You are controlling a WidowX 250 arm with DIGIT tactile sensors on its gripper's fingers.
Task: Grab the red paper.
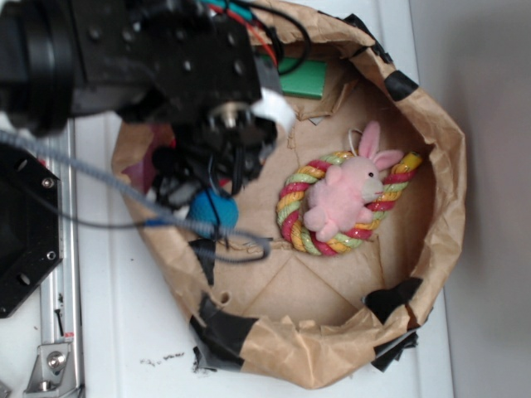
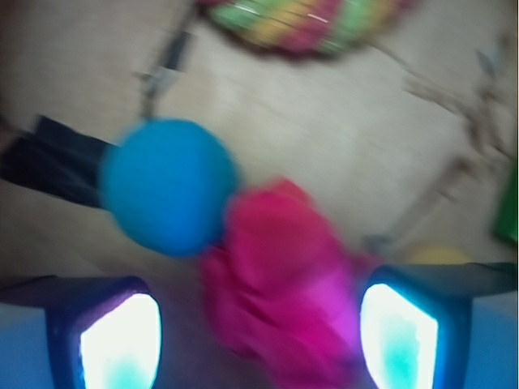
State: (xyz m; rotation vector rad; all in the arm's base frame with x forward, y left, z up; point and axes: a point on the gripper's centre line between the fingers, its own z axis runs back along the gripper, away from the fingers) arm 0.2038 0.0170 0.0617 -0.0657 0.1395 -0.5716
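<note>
The red paper (image 2: 284,284) is a crumpled magenta-red wad lying on the brown floor of the basket. It sits between my fingers, close to the right pad (image 2: 401,336), with a gap toward the left pad (image 2: 122,340). My gripper (image 2: 259,344) is open and wide apart. A blue ball (image 2: 169,185) touches the paper's upper left side, just ahead of the fingers. From outside, the arm hides most of the gripper (image 1: 178,178). Only a dark red bit of the paper (image 1: 139,176) shows beside it, with the blue ball (image 1: 213,209) to the right.
A red, yellow and green rope ring (image 1: 332,207) with a pink plush bunny (image 1: 344,195) lies right of the ball. A green block (image 1: 303,79) rests at the far wall. The brown paper basket wall (image 1: 440,166) surrounds everything. Cables (image 1: 124,199) trail across the left rim.
</note>
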